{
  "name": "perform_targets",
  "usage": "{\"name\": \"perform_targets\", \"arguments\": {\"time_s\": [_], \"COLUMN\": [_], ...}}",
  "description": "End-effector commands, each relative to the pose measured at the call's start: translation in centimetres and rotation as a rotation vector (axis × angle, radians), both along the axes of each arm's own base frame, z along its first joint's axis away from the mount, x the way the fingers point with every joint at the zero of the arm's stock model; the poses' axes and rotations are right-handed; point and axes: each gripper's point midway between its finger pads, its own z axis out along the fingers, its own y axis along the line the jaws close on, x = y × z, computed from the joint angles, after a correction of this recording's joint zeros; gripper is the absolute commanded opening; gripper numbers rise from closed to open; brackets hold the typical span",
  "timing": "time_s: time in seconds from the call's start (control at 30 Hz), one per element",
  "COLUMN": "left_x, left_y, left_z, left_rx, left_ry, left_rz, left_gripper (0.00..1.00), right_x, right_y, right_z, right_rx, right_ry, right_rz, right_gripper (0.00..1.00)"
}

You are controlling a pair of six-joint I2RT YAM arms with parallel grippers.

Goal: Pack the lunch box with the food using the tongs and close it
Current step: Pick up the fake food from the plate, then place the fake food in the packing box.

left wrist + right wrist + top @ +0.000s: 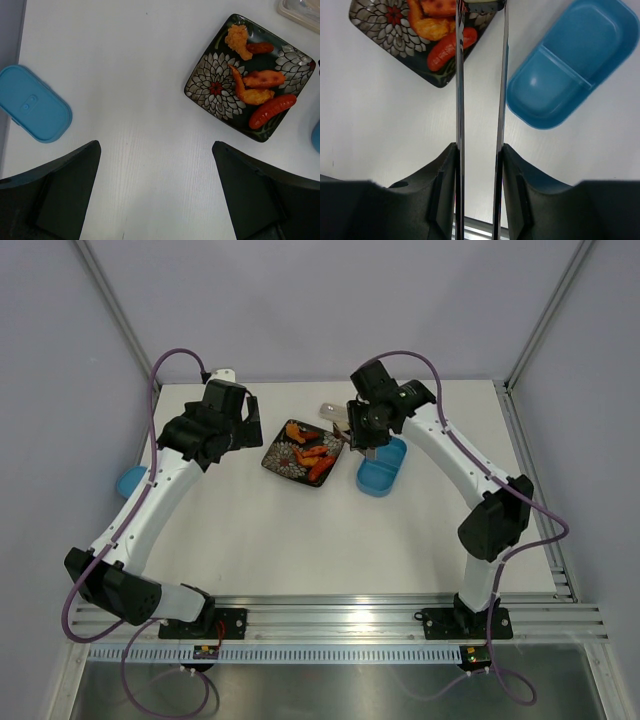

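The open light-blue lunch box (570, 65) lies empty, right of the black flower-patterned plate (380, 20); it also shows from above (382, 472). Its lid (32, 104) rests far left on the table. Orange and red food (260, 95) lies on the plate (210, 95). My right gripper (479, 147) is shut on the silver tongs (459, 90), one arm pressed against each finger. The tongs reach to the plate's far right corner, where a pale block (484, 6) sits between the tips. My left gripper (155, 145) hangs open over bare table, left of the plate.
A long translucent case (300, 10) lies behind the plate. The lid (130, 480) sits at the table's left edge. Frame posts stand at the table's back corners, and a metal rail runs along the near edge.
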Motion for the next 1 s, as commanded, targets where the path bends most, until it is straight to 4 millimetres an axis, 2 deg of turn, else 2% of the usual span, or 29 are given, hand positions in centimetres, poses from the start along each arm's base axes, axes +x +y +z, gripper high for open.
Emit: {"name": "perform_targets", "arguments": {"time_s": [0.0, 0.17, 0.27, 0.47, 0.77, 0.9, 0.97], "left_x": [0.4, 0.4, 0.4, 0.4, 0.1, 0.1, 0.1], "left_y": [0.1, 0.0, -0.1, -0.3, 0.0, 0.0, -0.1], "left_z": [1.1, 1.0, 1.0, 0.8, 0.9, 0.9, 0.9], "left_rx": [-0.017, -0.023, -0.024, -0.038, -0.034, -0.036, -0.037], "left_ry": [-0.052, -0.051, -0.052, -0.05, -0.054, -0.054, -0.056], "left_rz": [0.008, 0.006, 0.004, 0.001, 0.007, 0.009, 0.009], "left_gripper": [0.99, 0.99, 0.99, 0.99, 0.99, 0.99, 0.99], "right_x": [1.0, 0.2, 0.0, 0.3, 1.1, 1.4, 1.5], "right_y": [-3.3, -7.5, -9.2, -10.2, -10.0, -10.1, -10.2], "right_z": [3.1, 1.4, 0.3, -1.3, -2.8, -3.1, -3.2], "right_rx": [0.03, -0.004, -0.015, -0.038, -0.059, -0.073, -0.074], "right_ry": [-0.118, -0.084, -0.063, -0.041, -0.032, -0.031, -0.029], "right_rz": [-0.135, -0.236, -0.278, -0.292, -0.288, -0.29, -0.289], "right_gripper": [0.33, 0.33, 0.33, 0.34, 0.37, 0.43, 0.51]}}
